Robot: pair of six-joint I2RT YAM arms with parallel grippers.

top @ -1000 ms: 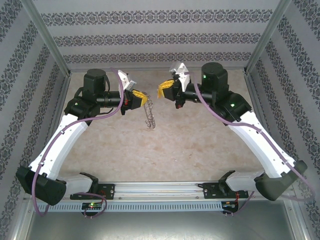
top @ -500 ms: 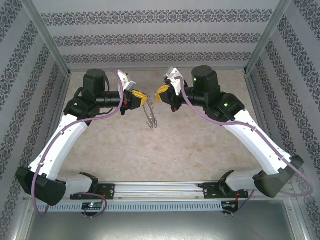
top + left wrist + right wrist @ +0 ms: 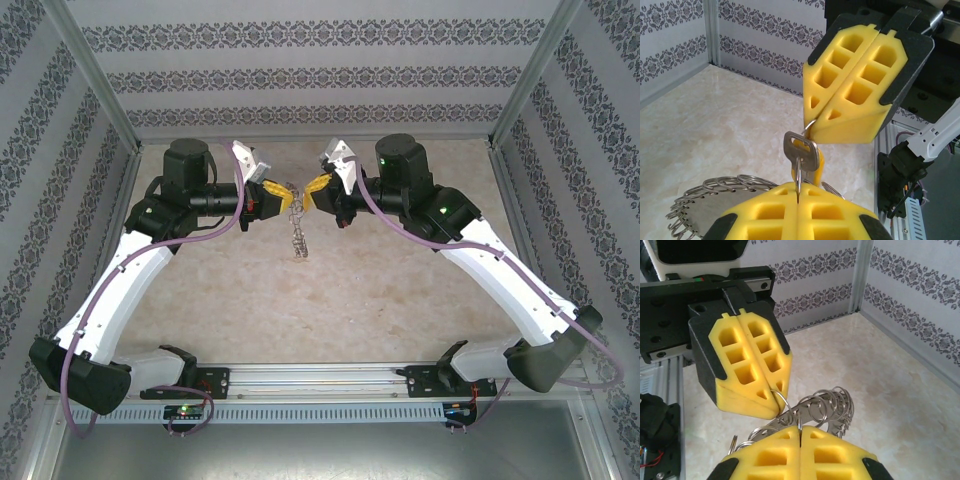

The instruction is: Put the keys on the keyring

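left gripper [image 3: 284,191] pressed together, pinching thin loop of keyring [image 3: 297,238] | right gripper [image 3: 311,189] pinching key [image 3: 801,150] at its top, tips facing close | keyring dangling at 6 o'clock of tips; key sitting at 12 o'clock of left gripper | risk: ring swinging or key twisting in the thin pinch, slipping out while threading

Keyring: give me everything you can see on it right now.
The grey metal keyring is what looks like a flat plate fringed with many small wire loops, which give it a lacy rim. Seen from above it dangles edge-on. The left gripper, shut, pinches one loop. The right gripper, also shut, meets it tip to tip; it grips a small loop. A small silver key sits at a loop between the tips.
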